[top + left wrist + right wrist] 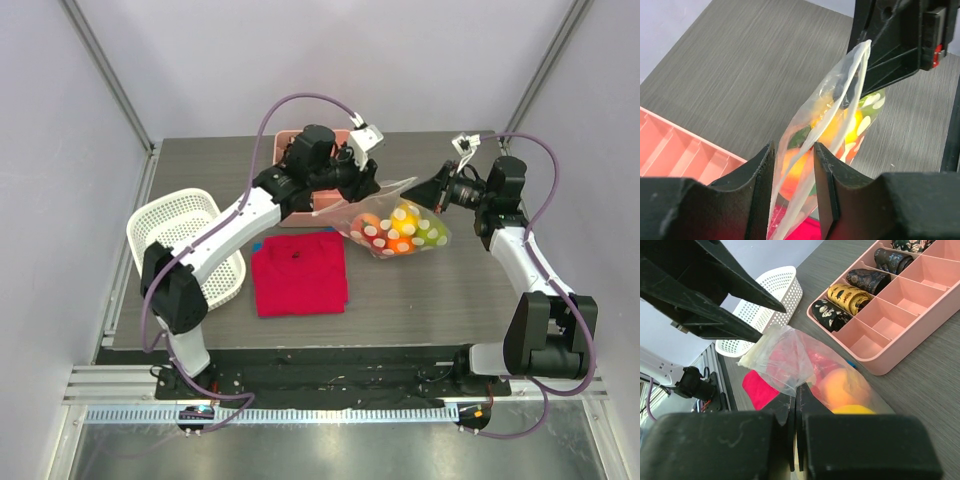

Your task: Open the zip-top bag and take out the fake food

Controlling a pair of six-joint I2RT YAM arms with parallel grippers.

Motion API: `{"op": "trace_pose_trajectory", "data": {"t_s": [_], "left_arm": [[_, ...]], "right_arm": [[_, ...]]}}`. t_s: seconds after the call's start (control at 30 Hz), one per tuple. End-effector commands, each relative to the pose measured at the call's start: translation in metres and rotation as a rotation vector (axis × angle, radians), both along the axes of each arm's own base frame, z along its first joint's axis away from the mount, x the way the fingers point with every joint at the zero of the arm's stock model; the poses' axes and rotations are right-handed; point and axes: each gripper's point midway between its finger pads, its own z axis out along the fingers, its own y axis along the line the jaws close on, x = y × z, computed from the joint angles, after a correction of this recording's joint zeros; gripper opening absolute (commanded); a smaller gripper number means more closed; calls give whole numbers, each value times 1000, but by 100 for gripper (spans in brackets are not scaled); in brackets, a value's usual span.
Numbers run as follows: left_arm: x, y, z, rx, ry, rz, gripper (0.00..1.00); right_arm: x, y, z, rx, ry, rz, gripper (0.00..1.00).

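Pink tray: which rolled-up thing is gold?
The second roll from the pink tray's end nearest the zip-top bag: gold with dark marks; its neighbours are mostly black.

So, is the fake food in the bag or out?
In. Orange, yellow and green fake food shows through the dotted zip-top bag, which the right pincer pinches.

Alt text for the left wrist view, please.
A clear polka-dot zip-top bag of glossy plastic fruit runs between the open black fingers of the left gripper; the right gripper pinches its far end. Pink divided tray at lower left.
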Motion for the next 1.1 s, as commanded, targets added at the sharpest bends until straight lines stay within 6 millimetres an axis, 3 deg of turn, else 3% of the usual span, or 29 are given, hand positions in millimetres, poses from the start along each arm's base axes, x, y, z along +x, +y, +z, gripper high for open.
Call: {"op": "trace_pose_trajectory", "data": {"t_s": [0.0,0.27,0.3,0.33,0.37,0.4,0.43,0.47,0.57,0.67,0.7,0.73,0.77,0.8,0.83,0.9,0.93,1.07], "left_arm": [[7,-10,18,-57,-21,-25,36],[20,-14,-1,-10,20,-4,34],[23,-16,-13,7,49,-11,34],[13,-22,-15,-2,89,-82,34],[10,-20,-16,4,132,-110,30],[3,-21,-17,-5,177,-152,12],[0,-22,-26,-4,228,-179,2],[-4,-20,-25,-24,262,-202,0],[-11,-24,-14,-98,307,-195,0],[-7,-26,5,-185,383,-99,0],[-6,-26,10,-207,407,-76,0],[-8,-28,22,-259,461,-36,0],[-7,-28,18,-277,487,-7,0],[-2,-31,28,-332,466,21,0],[-8,-37,32,-367,504,38,0],[-9,-39,32,-417,509,99,0],[-15,-46,36,-442,506,101,0],[-23,-61,35,-484,513,155,0]], "right_arm": [[-6,5,33,-13,-126,33,2],[-10,8,33,-15,-132,42,1],[-9,8,32,-15,-130,39,1],[-9,8,32,-16,-130,39,1],[-9,8,31,-15,-124,36,1],[-6,7,32,-15,-123,21,1],[-4,6,31,-17,-104,4,2],[-1,5,32,-19,-97,-19,4],[11,-2,33,-9,-26,-133,42],[33,-24,23,-12,167,-381,58],[46,-46,13,-38,241,-552,62],[40,-53,2,-62,350,-610,65],[37,-58,-2,-51,419,-663,71],[35,-64,-7,-67,458,-705,72],[28,-72,-12,-100,515,-760,72],[17,-81,-9,-132,531,-818,73],[10,-96,-15,-181,552,-902,73],[-20,-113,-4,-230,504,-1008,78]]}}
